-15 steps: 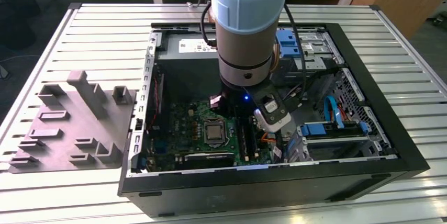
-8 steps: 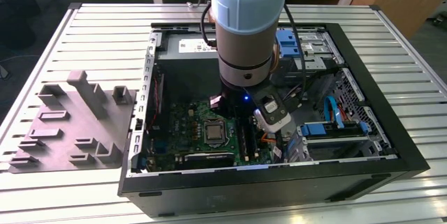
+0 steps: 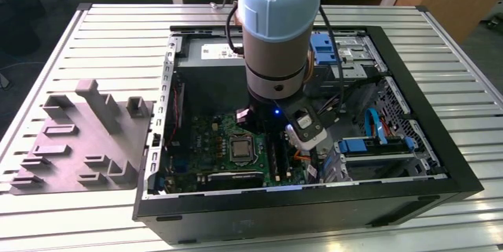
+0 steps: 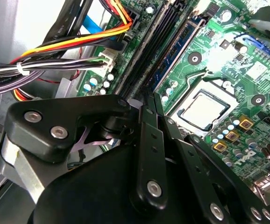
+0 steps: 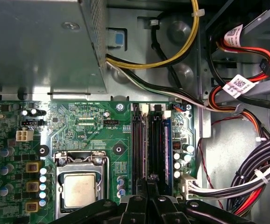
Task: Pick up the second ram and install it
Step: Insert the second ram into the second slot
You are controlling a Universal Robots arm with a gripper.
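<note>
One gripper [image 4: 150, 105] is lowered over four memory slots [image 5: 150, 144] on one green board [image 5: 93, 126]; its grip cannot be told.

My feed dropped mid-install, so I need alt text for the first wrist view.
The gripper hangs just over the black memory slots of the green board, its black linkage hiding the slots' near ends. One slot already holds a stick; beside the slots sits the bare processor. Coloured cable bundles run alongside, with a metal cage beyond.
</note>
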